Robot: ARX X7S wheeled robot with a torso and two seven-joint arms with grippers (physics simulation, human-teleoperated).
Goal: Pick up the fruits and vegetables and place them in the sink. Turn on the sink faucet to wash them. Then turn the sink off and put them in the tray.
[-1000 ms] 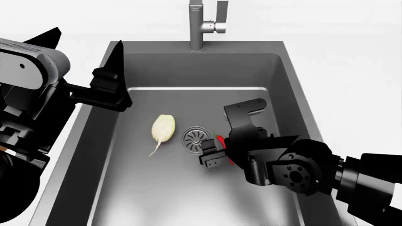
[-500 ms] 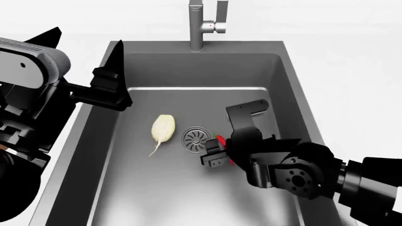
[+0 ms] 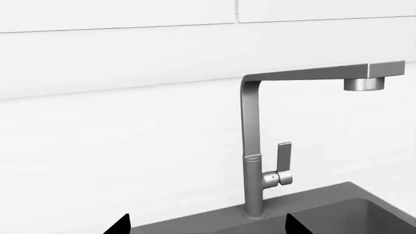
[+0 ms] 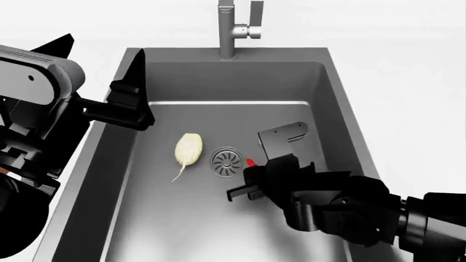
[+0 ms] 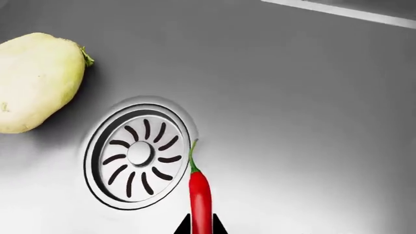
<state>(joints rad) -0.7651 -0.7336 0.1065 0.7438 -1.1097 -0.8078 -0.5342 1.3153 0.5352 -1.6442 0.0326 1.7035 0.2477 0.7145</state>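
Left wrist view: the left end effector (image 3: 204, 225) shows only as two dark fingertips (image 3: 120, 225) at the frame edge, set wide apart, with nothing between them. Ahead of it stands the sink faucet (image 3: 252, 161), upright on the rear rim of the sink (image 3: 364, 209). The squared spout reaches out over the basin, and the small side lever handle (image 3: 284, 158) points upward.

Head view: the left end effector (image 4: 102, 68) is over the left rim of the sink (image 4: 342, 82), fingers spread wide, touching nothing. The right end effector (image 4: 255, 172) is low inside the basin, just beside the drain (image 4: 226, 160). Only a small red part of the chili pepper (image 4: 250, 162) shows at its fingers; the rest is hidden by the arm. The root vegetable (image 4: 189, 148) lies flat on the basin floor on the far side of the drain from the right end effector, its thin tail trailing toward the near wall. The faucet (image 4: 228, 30) rises behind the basin.

Right wrist view: the right end effector (image 5: 200, 228) has its fingers close together, their tips (image 5: 184, 227) pressed against both sides of the chili pepper (image 5: 199, 195). The pepper's green stem reaches ahead to the edge of the drain (image 5: 138, 156). The root vegetable (image 5: 36, 80) lies beyond the drain, apart from it.
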